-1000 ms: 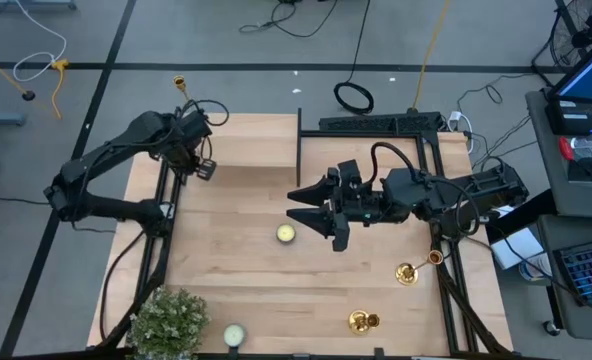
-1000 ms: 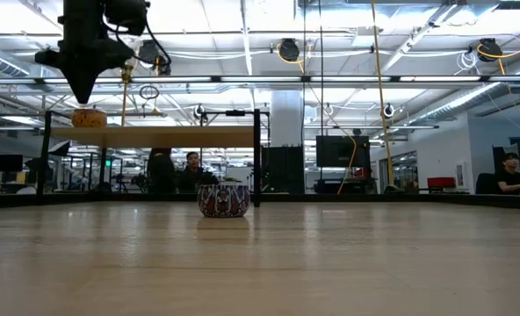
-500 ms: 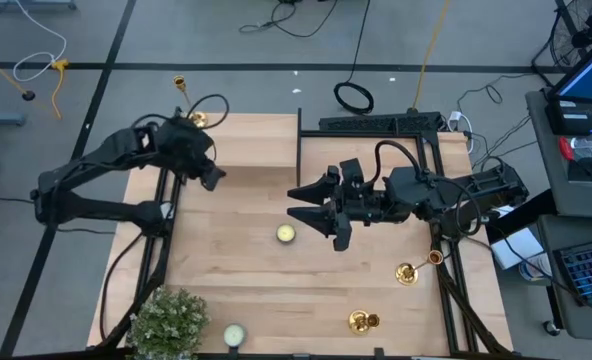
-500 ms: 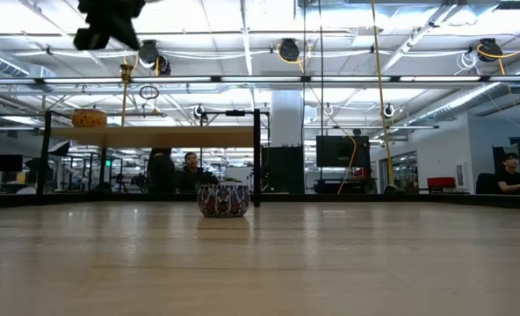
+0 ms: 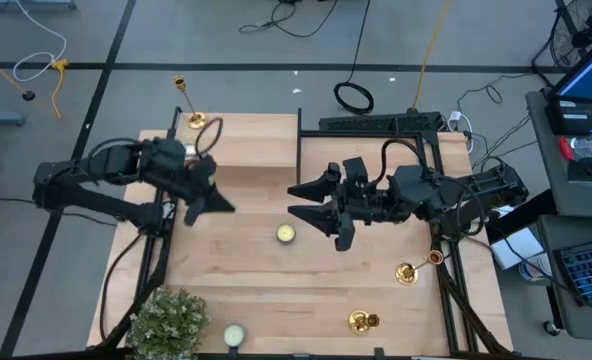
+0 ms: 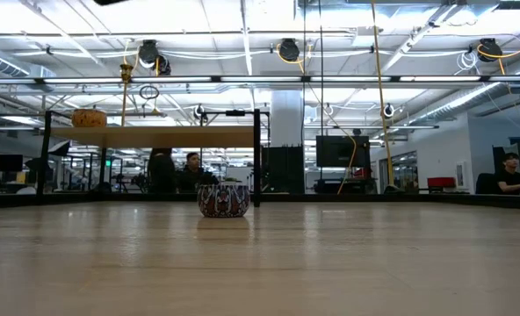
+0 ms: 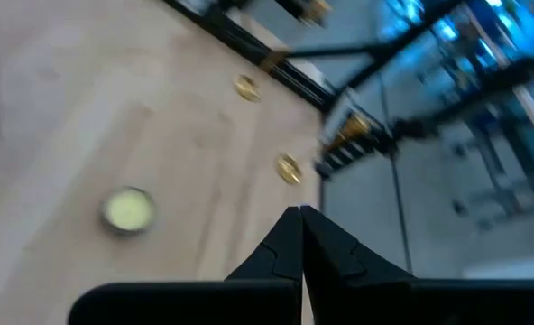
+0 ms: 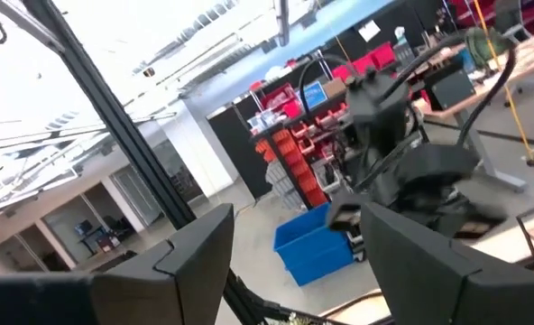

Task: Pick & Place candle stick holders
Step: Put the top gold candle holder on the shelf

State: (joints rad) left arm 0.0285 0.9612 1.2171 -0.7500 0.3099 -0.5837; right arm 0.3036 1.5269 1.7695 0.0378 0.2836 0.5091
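Observation:
Three gold candle stick holders show in the high view. One (image 5: 193, 112) stands on its round base at the table's far left corner. One (image 5: 408, 271) stands by the right edge, and one (image 5: 362, 321) stands near the front right. My left gripper (image 5: 219, 206) is shut and empty, above the table's left part, near and to the right of the corner holder. In the left wrist view its shut tips (image 7: 300, 221) point toward two holders (image 7: 289, 168) (image 7: 245, 87). My right gripper (image 5: 298, 200) hangs open and empty over the table's middle.
A yellow tealight (image 5: 286, 234) lies mid-table just near of my right gripper, and a pale one (image 5: 234, 335) lies at the front edge. A potted plant (image 5: 166, 320) fills the front left corner. The yellow tealight sits in a patterned bowl (image 6: 223, 199), and a black post (image 5: 299, 140) stands at the far edge.
My left gripper has drawn away from the holder at the far left corner, going up and toward the table's near and right side; it has risen out of the low view. The corner holder stays standing where it was.

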